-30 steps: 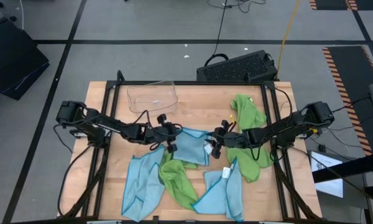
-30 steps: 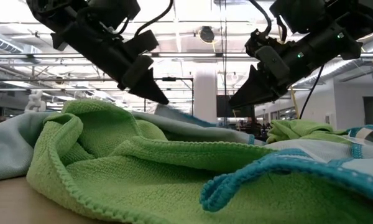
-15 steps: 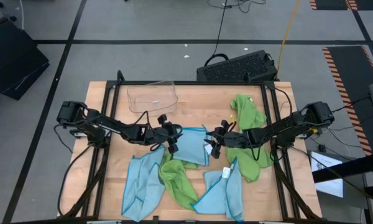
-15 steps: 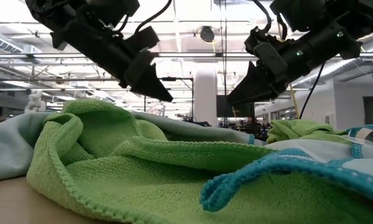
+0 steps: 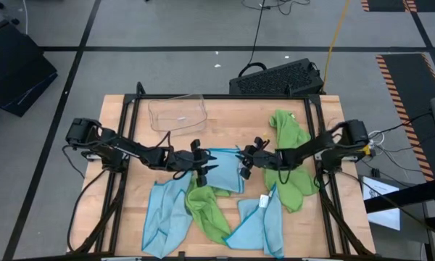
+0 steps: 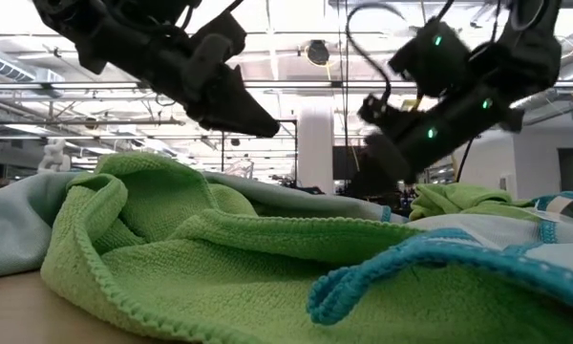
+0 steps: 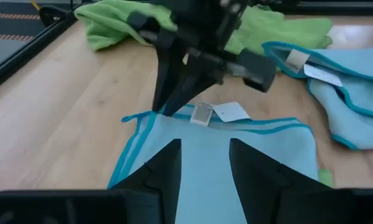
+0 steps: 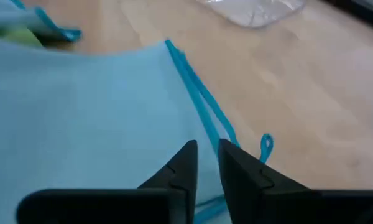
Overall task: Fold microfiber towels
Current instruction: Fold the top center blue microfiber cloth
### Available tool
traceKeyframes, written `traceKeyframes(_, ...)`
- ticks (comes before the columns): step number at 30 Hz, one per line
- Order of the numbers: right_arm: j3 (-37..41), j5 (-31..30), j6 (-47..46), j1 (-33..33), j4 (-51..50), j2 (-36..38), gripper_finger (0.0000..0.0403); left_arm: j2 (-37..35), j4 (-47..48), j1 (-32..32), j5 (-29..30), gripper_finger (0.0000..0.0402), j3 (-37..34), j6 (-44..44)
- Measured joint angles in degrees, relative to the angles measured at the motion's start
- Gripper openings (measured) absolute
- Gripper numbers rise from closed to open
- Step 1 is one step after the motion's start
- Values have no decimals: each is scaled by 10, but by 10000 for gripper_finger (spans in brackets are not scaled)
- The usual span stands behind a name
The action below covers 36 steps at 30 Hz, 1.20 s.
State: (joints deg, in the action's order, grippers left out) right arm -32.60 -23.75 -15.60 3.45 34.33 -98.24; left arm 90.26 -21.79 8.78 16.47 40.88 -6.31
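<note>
A light blue towel (image 5: 222,172) lies spread flat on the table's middle, a white tag (image 7: 230,112) at its edge. My left gripper (image 5: 206,164) is open and hovers low over the towel's left part (image 7: 204,149). My right gripper (image 5: 241,156) faces it from the right, fingers a narrow gap apart, low over the towel's far right edge (image 8: 206,147). It also shows in the left wrist view (image 7: 165,104). Two more light blue towels (image 5: 164,214) (image 5: 261,225) and a lime green one (image 5: 206,209) lie crumpled toward the near edge. Another green towel (image 5: 290,152) lies at the right. My right gripper's fingertips (image 7: 161,109) point down at the middle towel's teal-trimmed edge (image 7: 137,119) near a corner. I cannot tell whether they touch it. My left gripper touches nothing.
A clear plastic tray (image 5: 177,112) stands at the far left of the table. A black keyboard-like object (image 5: 277,77) lies beyond the far edge. Bare wood (image 5: 225,127) shows between the tray and the towels. In the low view the green towel (image 6: 201,258) fills the foreground.
My right gripper has moved toward the table's left and far edge and come down toward the middle towel's far edge, its arm reaching farther in. My left gripper has moved a little toward the table's right, over the same towel. The middle towel's raised far part has come down flat; the other towels have stayed where they were.
</note>
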Motion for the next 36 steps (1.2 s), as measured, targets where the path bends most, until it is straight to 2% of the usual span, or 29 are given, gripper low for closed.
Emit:
traceKeyframes(4,0,43,-6,-21,-37,-17,24,0,22,4,0,138,0,1)
traceKeyframes(13,0,118,-34,-33,-172,58,3,0,72,4,0,139,0,1)
traceKeyframes(18,0,120,-38,-22,-200,91,2,0,66,7,-32,141,0,13)
traceKeyframes(22,0,118,-41,-8,-195,125,2,0,67,34,-39,161,0,29)
traceKeyframes(24,0,101,-50,7,-193,144,2,0,69,58,-21,178,0,39)
traceKeyframes(29,0,33,-61,78,-191,181,7,0,69,127,66,228,0,71)
traceKeyframes(33,0,-31,-87,151,-201,182,28,0,69,158,92,255,0,87)
traceKeyframes(36,0,-95,-93,178,-211,182,54,0,64,165,96,257,0,72)
